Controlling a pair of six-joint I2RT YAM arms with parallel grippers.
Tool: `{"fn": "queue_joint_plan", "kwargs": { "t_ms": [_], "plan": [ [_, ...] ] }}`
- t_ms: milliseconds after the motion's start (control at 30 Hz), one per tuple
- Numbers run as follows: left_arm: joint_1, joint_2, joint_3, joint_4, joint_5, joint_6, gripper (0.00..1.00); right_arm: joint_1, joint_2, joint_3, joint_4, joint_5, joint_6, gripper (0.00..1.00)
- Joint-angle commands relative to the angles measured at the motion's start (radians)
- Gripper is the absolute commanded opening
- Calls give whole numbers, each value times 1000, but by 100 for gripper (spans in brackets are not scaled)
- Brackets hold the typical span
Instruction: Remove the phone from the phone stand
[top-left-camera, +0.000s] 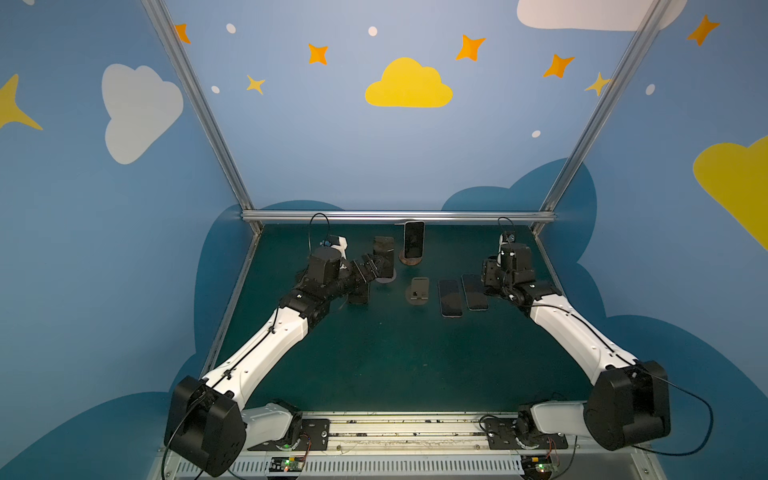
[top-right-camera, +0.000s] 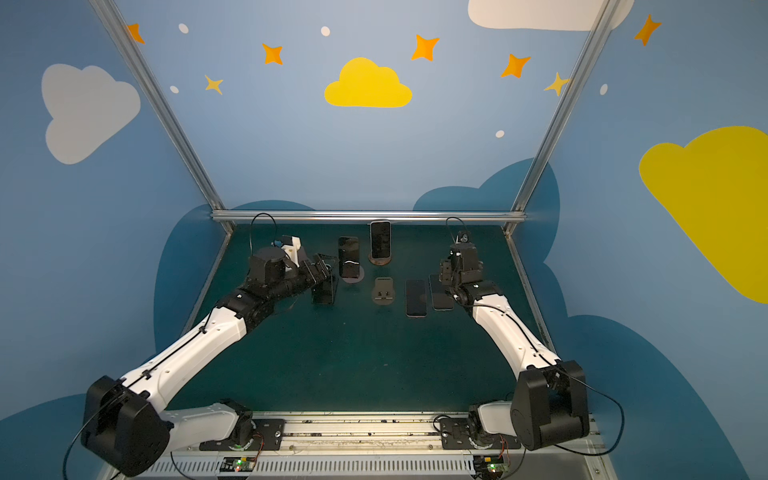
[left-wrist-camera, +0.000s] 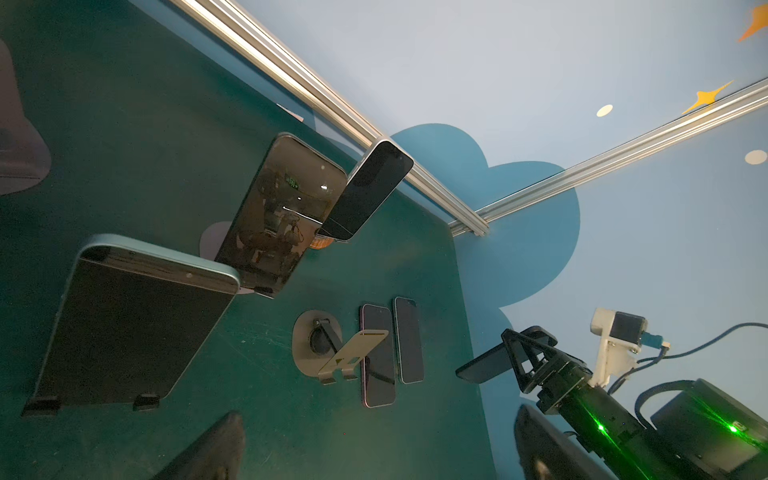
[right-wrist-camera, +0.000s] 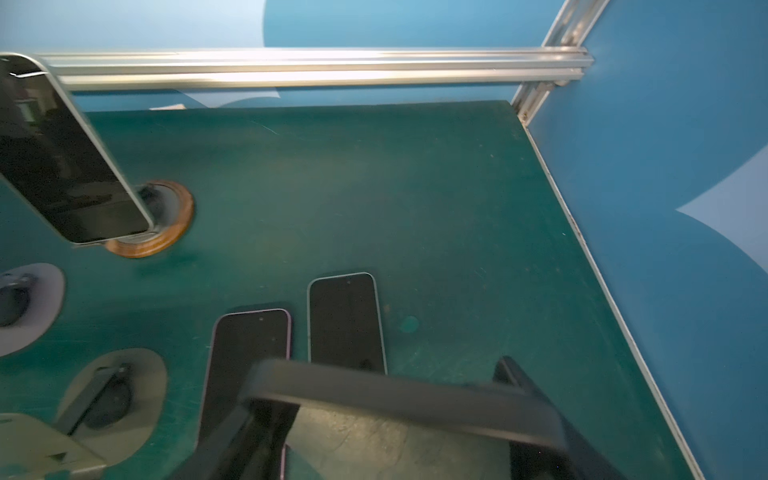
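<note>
Holding the phone (left-wrist-camera: 484, 366) crosswise in your right pincer (left-wrist-camera: 513, 361), which is closed tight on it, you are hanging it clear of every stand. It is hovering above the purple-rimmed phone (right-wrist-camera: 249, 353) and the pale-rimmed phone (right-wrist-camera: 345, 320), which are lying flat side by side toward the right edge of the bench (top-left-camera: 395, 361).

Releasing from here is likely dropping it onto their glass, or leaving it tilted across one of them, so you are needing bare bench beside the pair. The empty stand (top-left-camera: 417, 291) is sitting mid-bench just beside them, and a swing that way is risking a clip.

Your left pincer (top-right-camera: 322, 266) is gaping wide and empty, right beside the teal phone (left-wrist-camera: 124, 328) on its black stand (left-wrist-camera: 39, 407). It is also close to the dark phone (left-wrist-camera: 282, 216) on the grey-based stand (left-wrist-camera: 212, 241). Any careless drift is threatening to topple either one.

The last phone (top-left-camera: 414, 239) is leaning by the far edge, out of harm.
</note>
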Motion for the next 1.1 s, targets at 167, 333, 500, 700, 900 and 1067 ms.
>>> {"fn": "queue_joint_plan", "kwargs": {
  "t_ms": [167, 333, 500, 700, 900, 1067],
  "plan": [
    [-3, -18, 21, 17, 17, -7, 100, -115, 41, 60, -25, -57, -62, 65],
    [-3, -17, 21, 15, 13, -5, 100, -189, 104, 113, -54, -137, -102, 64],
    [-3, -9, 21, 13, 8, 0, 100, -218, 201, 180, -102, -179, -152, 64],
    [-4, 4, 25, 11, 14, 1, 100, -236, 293, 221, -146, -200, -180, 64],
    [-2, 19, 26, 9, 15, -1, 100, -236, 421, 364, -290, -187, -142, 63],
    [-3, 18, 26, 11, 18, -5, 100, -238, 544, 472, -414, -167, -115, 61]
  ]
}}
